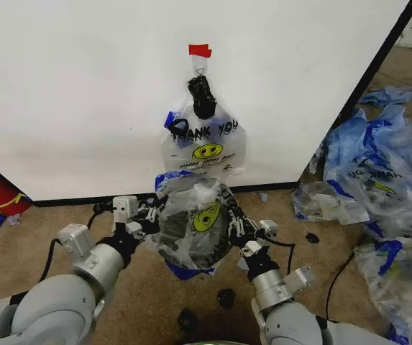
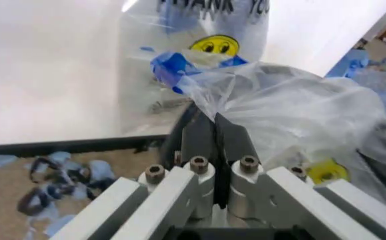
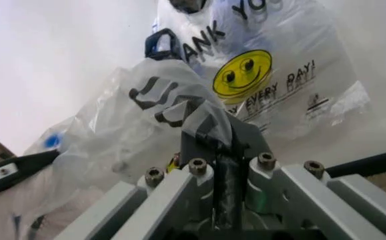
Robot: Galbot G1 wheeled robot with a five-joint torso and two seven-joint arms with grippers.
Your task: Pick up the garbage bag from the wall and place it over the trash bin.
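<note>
Garbage bag [image 1: 195, 226] — thin clear plastic, blue trim, yellow smiley face; spread between the two grippers, draped over the trash bin [image 1: 191, 241], whose dark mesh shows through the film. It sits on the tan floor [image 1: 141, 280] just in front of the wall.

Left gripper [image 1: 150, 215] — at the bag's left edge, fingers pressed together on a pinch of plastic; in the left wrist view the dark pads [image 2: 214, 137] meet with film bunched between them.

Right gripper [image 1: 236, 223] — at the bag's right edge, likewise closed on a fold of the bag [image 3: 179, 112]; lettered plastic lies over its fingers in the right wrist view.

Wall [image 1: 83, 93] — white panel, black edge, red tape strip [image 1: 200, 50] above a small hook.

Bundle of like bags [image 1: 204, 144] — hangs flat from the hook by a black knot [image 1: 202, 95], "THANK YOU" lettering and smiley showing, just above and behind the held bag.

Heap of blue-and-clear bags [image 1: 378, 172] — on the floor to the right, well apart from the bin.

Black scraps [image 1: 225, 298] — on the floor near the robot.
</note>
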